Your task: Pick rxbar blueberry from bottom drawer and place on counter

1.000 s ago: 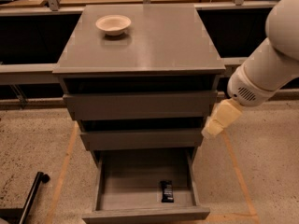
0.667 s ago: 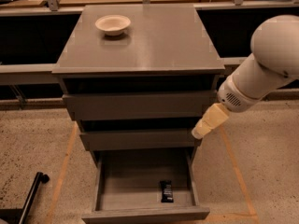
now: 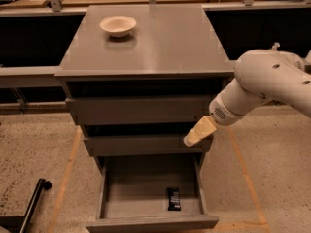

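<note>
The rxbar blueberry [image 3: 173,198], a small black bar, lies flat on the floor of the bottom drawer [image 3: 150,223], toward its front right. That drawer is pulled out, with its low front lip nearest me. My gripper [image 3: 190,140] shows as a cream tip at the end of the white arm, in front of the middle drawer's right end, above and slightly right of the bar. The grey counter [image 3: 160,38] tops the cabinet.
A pale bowl [image 3: 117,25] sits on the counter's back left. The two upper drawers [image 3: 138,109] have tall grey fronts. A black pole [image 3: 31,205] lies on the speckled floor at lower left. Orange tape lines run on the floor beside the cabinet.
The arm has swung left and down, carrying the gripper from beside the cabinet's right edge to in front of the middle drawer. The bar has not moved.
</note>
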{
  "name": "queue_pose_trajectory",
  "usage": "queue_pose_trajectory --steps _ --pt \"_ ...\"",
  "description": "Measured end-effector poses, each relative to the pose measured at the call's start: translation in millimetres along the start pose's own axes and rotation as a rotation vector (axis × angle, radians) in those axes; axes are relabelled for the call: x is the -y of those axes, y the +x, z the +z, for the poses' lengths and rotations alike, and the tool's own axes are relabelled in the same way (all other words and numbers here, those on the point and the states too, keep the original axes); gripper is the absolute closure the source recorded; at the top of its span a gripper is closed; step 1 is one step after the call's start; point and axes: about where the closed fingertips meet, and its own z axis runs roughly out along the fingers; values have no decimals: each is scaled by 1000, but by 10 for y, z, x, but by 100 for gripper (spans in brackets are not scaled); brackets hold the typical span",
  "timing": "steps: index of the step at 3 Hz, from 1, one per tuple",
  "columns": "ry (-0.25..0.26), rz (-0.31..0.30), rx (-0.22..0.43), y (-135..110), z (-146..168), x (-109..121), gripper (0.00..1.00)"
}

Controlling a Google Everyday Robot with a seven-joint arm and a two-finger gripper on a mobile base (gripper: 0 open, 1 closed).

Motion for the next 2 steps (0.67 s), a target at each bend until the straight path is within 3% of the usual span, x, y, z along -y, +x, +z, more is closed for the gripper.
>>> queue_pose_trajectory --steps 2 --pt "-2 8 3 -3 7 -3 0"
